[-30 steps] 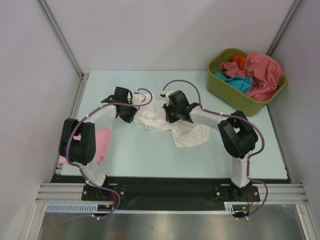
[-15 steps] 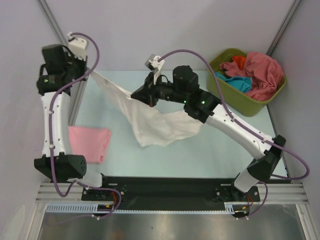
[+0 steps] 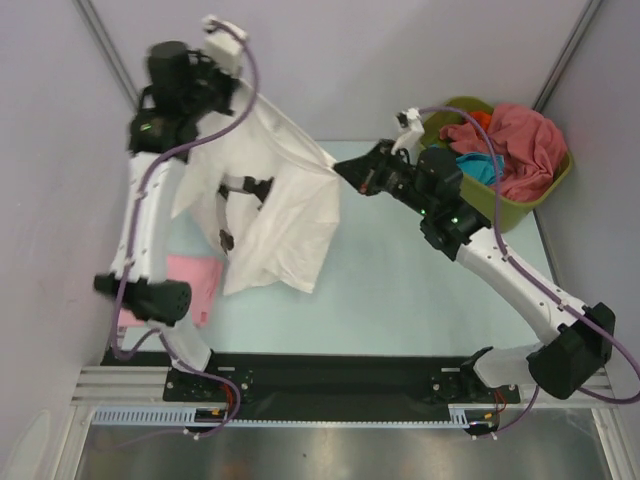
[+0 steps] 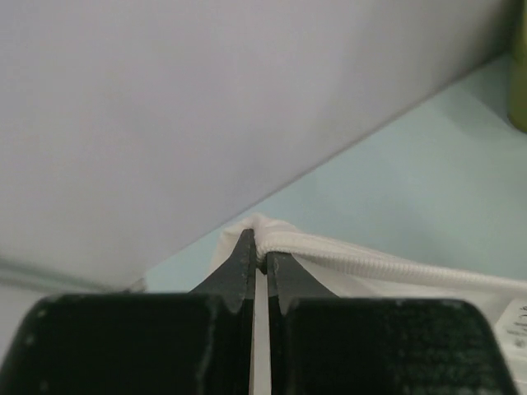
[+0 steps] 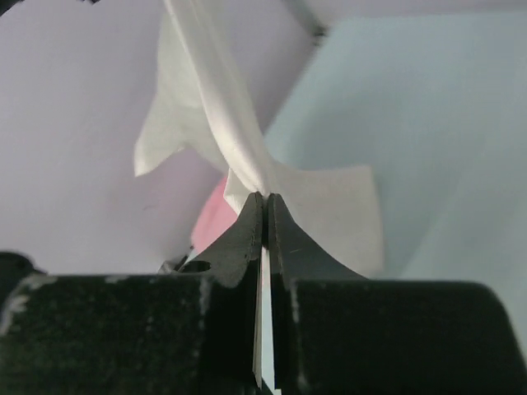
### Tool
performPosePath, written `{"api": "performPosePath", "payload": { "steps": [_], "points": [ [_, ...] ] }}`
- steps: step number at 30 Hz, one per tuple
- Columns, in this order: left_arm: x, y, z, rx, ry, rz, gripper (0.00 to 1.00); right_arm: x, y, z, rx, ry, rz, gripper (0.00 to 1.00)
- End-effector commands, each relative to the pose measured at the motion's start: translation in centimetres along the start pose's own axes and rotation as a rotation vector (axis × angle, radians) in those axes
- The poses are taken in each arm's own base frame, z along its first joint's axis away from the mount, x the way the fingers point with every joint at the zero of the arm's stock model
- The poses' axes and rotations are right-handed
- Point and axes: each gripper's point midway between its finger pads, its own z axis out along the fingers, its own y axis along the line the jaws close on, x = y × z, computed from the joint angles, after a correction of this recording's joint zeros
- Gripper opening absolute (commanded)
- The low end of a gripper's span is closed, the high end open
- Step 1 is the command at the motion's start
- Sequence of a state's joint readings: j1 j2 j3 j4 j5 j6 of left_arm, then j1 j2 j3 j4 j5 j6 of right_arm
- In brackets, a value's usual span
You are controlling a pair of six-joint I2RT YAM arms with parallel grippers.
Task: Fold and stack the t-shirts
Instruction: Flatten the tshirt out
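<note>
Two arms are engaged on one garment. The white t-shirt (image 3: 285, 215) hangs in the air over the left half of the tabletop (image 3: 420, 290), spread between both sets of jaws.

Left jaws: clenched on a ribbed edge of the white cloth, which the left wrist view shows pinched at their tips. Right jaws: likewise clenched, with a thin fold of the same cloth nipped between them in the right wrist view. Neither is released.

Governing relation: the held edge runs as a taut line from the left jaws, high near the back left corner, down and across to the right jaws, lower and near the tabletop's middle. The line is tilted, left end high. The shirt's body drapes below it toward the near edge, dark marks on its face. Whether the lower hem touches the tabletop cannot be told.

The pink t-shirt (image 3: 195, 285) lies flat at the near left, just beside the hanging hem and partly behind the left arm (image 3: 145, 230). The rose-red tee (image 3: 520, 140), teal tee (image 3: 475, 165) and orange tee (image 3: 480, 120) are heaped in the olive tub (image 3: 450, 185) at back right, well apart.

Assessment: the shirt is raised and opened, not yet laid down. The next move likely calls for levelling both ends and lowering them together so the cloth lands flat. The left arm is nearer the pink one. Uneven lowering could bunch the cloth.
</note>
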State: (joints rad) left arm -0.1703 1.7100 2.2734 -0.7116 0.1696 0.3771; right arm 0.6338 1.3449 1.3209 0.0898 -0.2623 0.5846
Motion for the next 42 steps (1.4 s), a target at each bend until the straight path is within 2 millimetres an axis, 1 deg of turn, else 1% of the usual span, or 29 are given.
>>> {"api": "performPosePath", "payload": {
  "steps": [1,2,3,4,5,6,7,8,9,11,12,15,17,18,19,20,21,22,23,24,25,26,27,28,30,31,35,37,42],
  "points": [
    [7.5,-7.3,9.4,0.128,0.158,0.016,0.00,2.1,-8.9,-3.6,0.300,-0.057,0.212,0.00],
    [10.1,-9.6,11.8,0.174,0.204,0.010,0.00,2.9,-11.0,-4.7,0.369,-0.062,0.226,0.00],
    [11.0,-11.1,12.9,0.201,0.217,0.007,0.01,2.5,-13.1,-6.3,0.435,-0.098,0.247,0.00],
    [11.6,-13.5,13.9,0.245,0.229,0.004,0.09,4.7,-15.7,-7.7,0.515,-0.077,0.282,0.00],
    [12.4,-15.0,14.5,0.274,0.246,0.005,0.20,5.2,-17.4,-8.9,0.561,-0.085,0.310,0.00],
    [15.8,-17.4,15.8,0.327,0.327,0.003,0.32,4.9,-19.5,-10.3,0.616,-0.114,0.332,0.00],
    [15.2,-19.0,16.0,0.360,0.321,0.016,0.55,5.2,-20.7,-11.5,0.654,-0.134,0.361,0.00],
    [15.9,-20.0,16.1,0.380,0.344,0.023,0.62,6.6,-22.5,-12.8,0.708,-0.123,0.376,0.00],
    [17.1,-21.2,16.0,0.406,0.381,0.022,0.65,6.6,-24.4,-14.3,0.765,-0.140,0.385,0.00],
    [17.3,-23.2,14.9,0.476,0.395,0.019,0.68,8.1,-26.7,-16.1,0.855,-0.094,0.388,0.00],
    [15.9,-23.1,13.8,0.491,0.368,0.022,0.69,8.2,-27.7,-16.8,0.885,-0.085,0.382,0.00],
    [16.9,-23.9,10.8,0.573,0.387,0.062,0.69,8.1,-30.6,-18.9,0.975,-0.038,0.330,0.00],
    [17.7,-23.6,7.4,0.603,0.413,0.109,0.69,8.6,-32.0,-20.3,1.034,0.038,0.276,0.00],
    [18.8,-23.0,5.9,0.622,0.448,0.147,0.69,7.9,-32.1,-20.3,1.042,0.049,0.255,0.01],
    [21.2,-23.1,4.4,0.649,0.519,0.153,0.69,7.7,-32.4,-20.5,1.049,0.067,0.238,0.10],
    [21.6,-22.5,2.8,0.654,0.543,0.161,0.69,8.2,-32.7,-21.2,1.074,0.112,0.229,0.18],
    [23.5,-21.6,1.7,0.640,0.606,0.180,0.77,7.6,-32.8,-21.0,1.082,0.126,0.222,0.30],
    [27.4,-22.0,-0.2,0.656,0.704,0.184,0.77,7.5,-32.8,-21.3,1.101,0.139,0.215,0.47],
    [27.5,-21.0,-1.7,0.621,0.704,0.203,0.77,8.1,-32.4,-21.6,1.116,0.177,0.224,0.53],
    [28.5,-20.5,-2.4,0.594,0.713,0.230,0.77,8.2,-31.7,-21.6,1.111,0.184,0.221,0.57],
    [31.5,-21.0,-4.9,0.611,0.776,0.241,0.78,8.1,-31.4,-22.1,1.150,0.177,0.200,0.59],
    [30.5,-20.6,-6.0,0.589,0.715,0.252,0.78,9.4,-29.9,-21.9,1.147,0.220,0.192,0.60],
    [30.8,-20.8,-7.2,0.595,0.708,0.256,0.79,9.0,-28.5,-22.0,1.143,0.185,0.185,0.60],
    [33.2,-21.7,-9.1,0.621,0.747,0.252,0.79,10.4,-28.2,-22.9,1.185,0.195,0.179,0.62],
    [33.4,-21.6,-10.2,0.592,0.704,0.260,0.79,12.9,-26.1,-22.8,1.168,0.231,0.169,0.62],
    [35.7,-22.1,-11.6,0.601,0.750,0.268,0.79,13.4,-25.2,-22.6,1.150,0.196,0.206,0.62],
    [38.4,-22.6,-11.5,0.540,0.734,0.337,0.79,19.2,-24.0,-21.4,1.103,0.266,0.253,0.61],
    [40.1,-23.8,-11.6,0.554,0.752,0.352,0.80,21.4,-23.7,-20.3,1.101,0.326,0.245,0.61],
    [41.5,-25.0,-10.2,0.529,0.751,0.387,0.80,25.9,-23.5,-18.3,1.096,0.471,0.225,0.63]
  ]
}}
